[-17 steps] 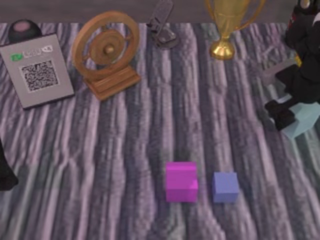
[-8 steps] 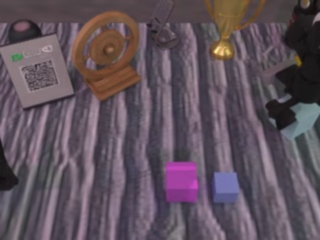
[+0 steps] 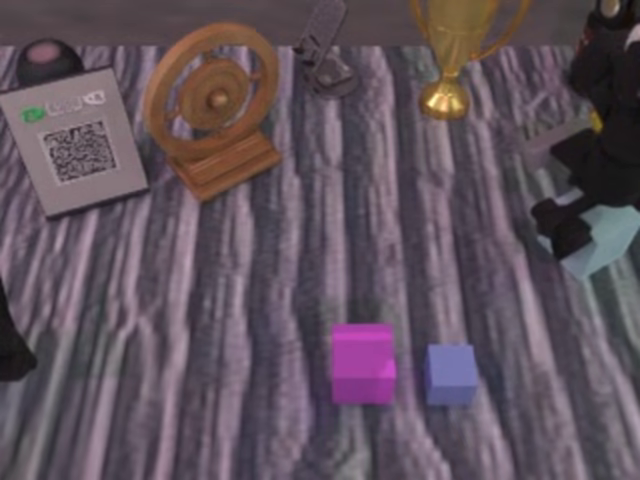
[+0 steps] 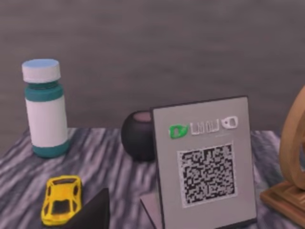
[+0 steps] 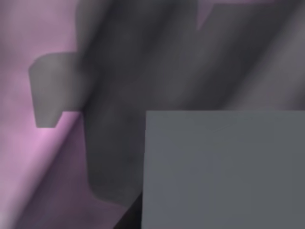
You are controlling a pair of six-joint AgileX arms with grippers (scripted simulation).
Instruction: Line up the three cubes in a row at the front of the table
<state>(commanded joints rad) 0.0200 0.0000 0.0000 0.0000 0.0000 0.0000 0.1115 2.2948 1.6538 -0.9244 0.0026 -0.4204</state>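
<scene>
From above, the table [image 3: 250, 300] carries the magenta cube [image 3: 362, 362] near its front edge, a little right of the middle, with the smaller periwinkle cube [image 3: 450, 374] just beside it on the right, the two apart by a narrow gap. The pale blue-grey cube [image 3: 604, 243] sits at the right edge, about halfway back, tilted out of line with the others. The right gripper [image 3: 566, 228] is at that cube, its dark fingers over the cube's left side, and appears clamped on it, though the contact itself is partly hidden by the arm. Along the back edge stand a QR-code sign [image 3: 74, 140] at the left, a wooden ring ornament [image 3: 212, 105], a dark phone stand [image 3: 325, 50] and a gold trophy [image 3: 455, 50]. Only a dark sliver of the left arm [image 3: 10, 345] shows at the left edge; whether its fingers are apart or together cannot be told.

The left wrist camera looks toward the back left corner: the sign [image 4: 205, 162], a dark round speaker [image 4: 137, 136] behind it, a teal and white bottle [image 4: 45, 109] and a yellow toy car [image 4: 61, 198].

The right wrist camera shows a flat grey face of the blue-grey cube [image 5: 224, 169] filling one corner, over the streaked table [image 5: 43, 143] and dark shadows.
</scene>
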